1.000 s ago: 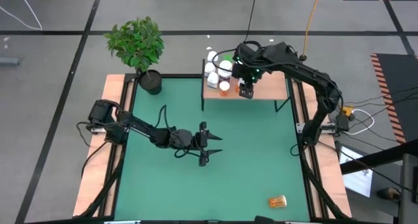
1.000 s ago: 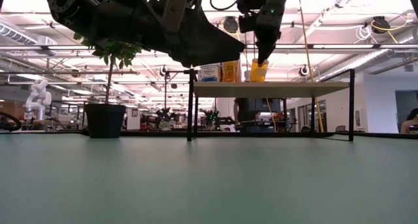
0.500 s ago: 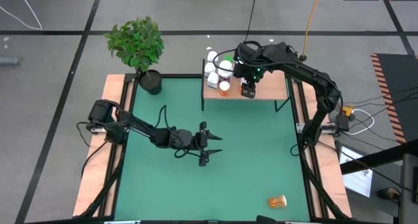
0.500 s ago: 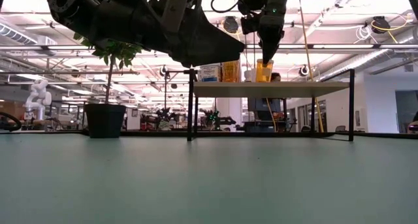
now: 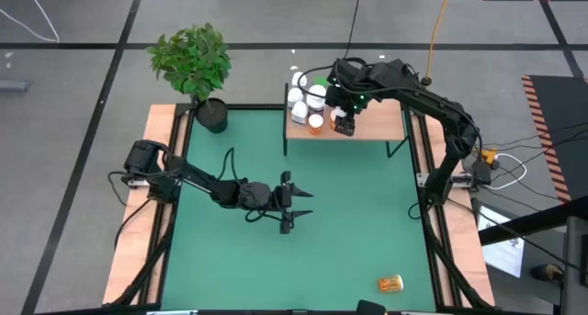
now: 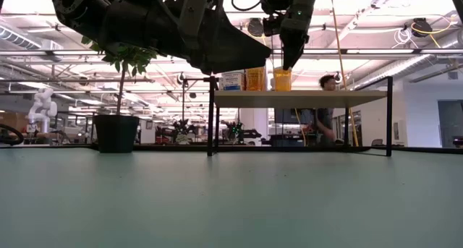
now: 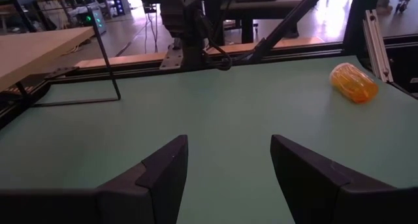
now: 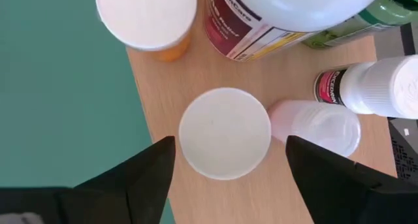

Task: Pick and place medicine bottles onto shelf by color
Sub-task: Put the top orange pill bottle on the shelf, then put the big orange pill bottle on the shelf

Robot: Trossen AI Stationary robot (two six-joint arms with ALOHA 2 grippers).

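My right gripper (image 5: 343, 125) hovers open over the light-wood shelf (image 5: 377, 129), pointing steeply down. Its fingers stand on either side of the white cap (image 8: 225, 132) of an amber medicine bottle (image 6: 282, 78), clear of it. That bottle stands upright on its base on the shelf (image 6: 311, 97). More bottles crowd the shelf's left end: another amber one (image 8: 145, 18), a red-labelled one (image 8: 241, 21), a green one (image 8: 385, 8) and white ones (image 5: 299, 95). One amber bottle (image 5: 390, 283) lies on its side on the green mat. My left gripper (image 5: 287, 209) waits open mid-mat.
A potted plant (image 5: 211, 113) stands at the mat's far left corner. Wooden rails (image 5: 138, 232) run along both sides of the mat. The shelf's thin black legs (image 6: 210, 118) reach down to the mat. A person (image 6: 325, 103) moves in the room behind the shelf.
My right gripper has opened and let go of the amber bottle. The bottle was tilted under the fingers a second ago and now stands upright on the shelf.
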